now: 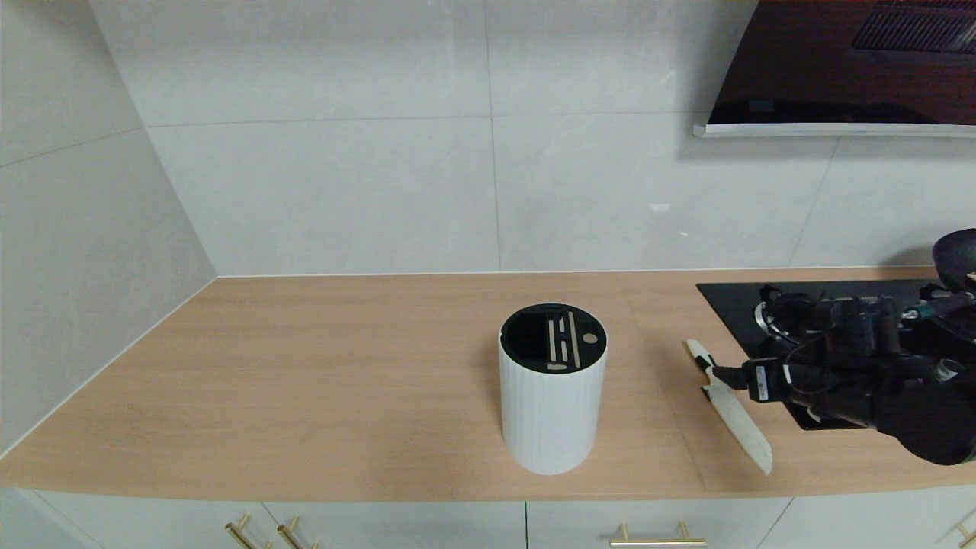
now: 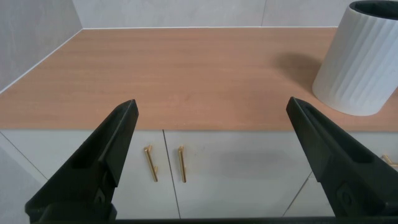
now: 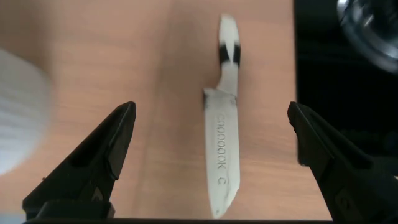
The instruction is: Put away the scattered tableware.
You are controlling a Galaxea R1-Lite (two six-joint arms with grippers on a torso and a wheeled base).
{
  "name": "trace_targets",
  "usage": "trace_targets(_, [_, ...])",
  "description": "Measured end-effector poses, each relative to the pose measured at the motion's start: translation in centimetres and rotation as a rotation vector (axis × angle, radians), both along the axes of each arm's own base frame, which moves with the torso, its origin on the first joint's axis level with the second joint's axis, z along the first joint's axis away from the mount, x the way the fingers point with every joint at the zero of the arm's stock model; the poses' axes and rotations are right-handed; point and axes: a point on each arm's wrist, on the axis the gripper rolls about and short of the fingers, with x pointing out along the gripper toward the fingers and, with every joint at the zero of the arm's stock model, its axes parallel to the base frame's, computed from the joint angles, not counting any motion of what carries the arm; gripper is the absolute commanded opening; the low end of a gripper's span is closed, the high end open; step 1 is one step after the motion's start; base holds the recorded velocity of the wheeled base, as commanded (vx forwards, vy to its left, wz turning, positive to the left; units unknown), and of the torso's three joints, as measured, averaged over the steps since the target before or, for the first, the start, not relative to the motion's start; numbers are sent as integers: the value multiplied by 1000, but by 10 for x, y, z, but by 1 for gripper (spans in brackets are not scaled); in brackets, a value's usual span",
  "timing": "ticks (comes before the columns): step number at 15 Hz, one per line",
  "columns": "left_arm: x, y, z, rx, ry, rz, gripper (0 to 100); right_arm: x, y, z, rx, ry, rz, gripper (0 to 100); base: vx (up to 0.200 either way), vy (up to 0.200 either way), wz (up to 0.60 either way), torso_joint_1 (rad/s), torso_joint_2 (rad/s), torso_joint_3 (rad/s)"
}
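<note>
A white knife (image 1: 736, 415) with a black band on its handle lies flat on the wooden counter (image 1: 343, 381), beside the cooktop, blade toward the front edge. My right gripper (image 1: 724, 375) hovers just above it and is open; in the right wrist view the knife (image 3: 222, 155) lies between the spread fingers of the gripper (image 3: 211, 109). A white ribbed holder (image 1: 553, 404) with a black slotted top stands upright left of the knife. My left gripper (image 2: 211, 106) is open and holds nothing, out past the counter's front edge, with the holder (image 2: 360, 56) off to one side.
A black cooktop (image 1: 732, 305) with a burner and a dark pot (image 1: 957, 255) is set into the counter on the right, and a range hood (image 1: 839, 69) hangs above it. White cabinet doors with gold handles (image 2: 180, 163) sit under the counter. Tiled walls close off the back and left.
</note>
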Motion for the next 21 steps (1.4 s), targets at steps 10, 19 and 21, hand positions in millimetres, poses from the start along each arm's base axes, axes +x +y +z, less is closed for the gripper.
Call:
trace_targets(10, [0,0,0,0,0,0,100,35,2,-79,-29,32,-33,100,0,0,0,0,0,0])
trace_targets(19, [0,0,0,0,0,0,100,49,-4,-100,-26,51,-56,100,0,0,0,0,0,0])
trace_targets(21, [0,0,0,0,0,0,100,49,-5,-102,-20,54,-63,100,0,0,0,0,0,0])
